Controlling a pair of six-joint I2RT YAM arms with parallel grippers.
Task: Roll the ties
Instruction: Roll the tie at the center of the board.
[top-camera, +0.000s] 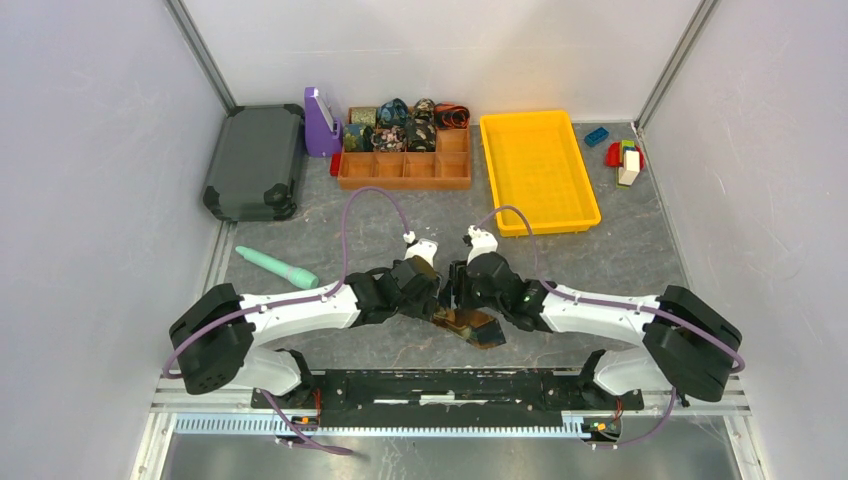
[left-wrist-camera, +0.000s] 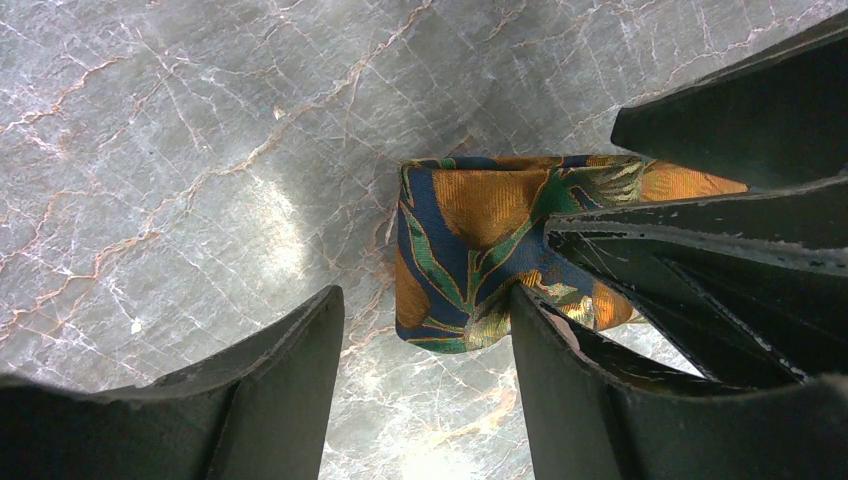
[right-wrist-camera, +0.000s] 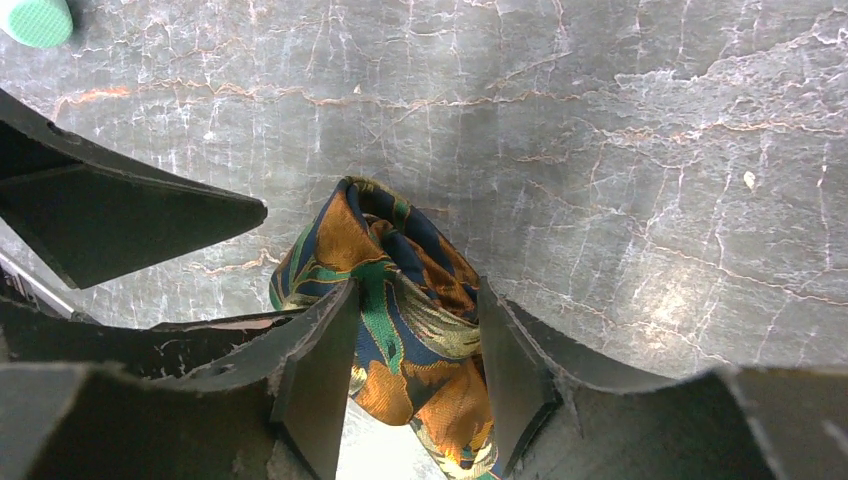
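Grey marbled tabletop (top-camera: 640, 260) between white walls carries a dark grey hard case (top-camera: 255, 160) at far left, with a teal-green tapered stick (top-camera: 277, 267) lying nearer the arms. Next comes a purple stand (top-camera: 320, 122), touching a brown compartment organizer (top-camera: 405, 183) whose back compartments hold rolled ties (top-camera: 405, 128). At the table's near middle the two arms meet tip to tip. The left gripper (left-wrist-camera: 425, 300) has its fingers spread, with bare table showing between them. The tie (left-wrist-camera: 470, 250), printed with orange, blue and green leaves, lies bunched just beyond the tips and against the inner finger (left-wrist-camera: 570, 400); whether that finger presses it is hard to tell. The right gripper (right-wrist-camera: 418, 290) pinches the same tie from the other side, the folded fabric filling the gap between both fingers and resting on the table. Further right sits a yellow tray (top-camera: 489, 170), then a cluster of small coloured toy blocks (top-camera: 622, 155) by the right wall.
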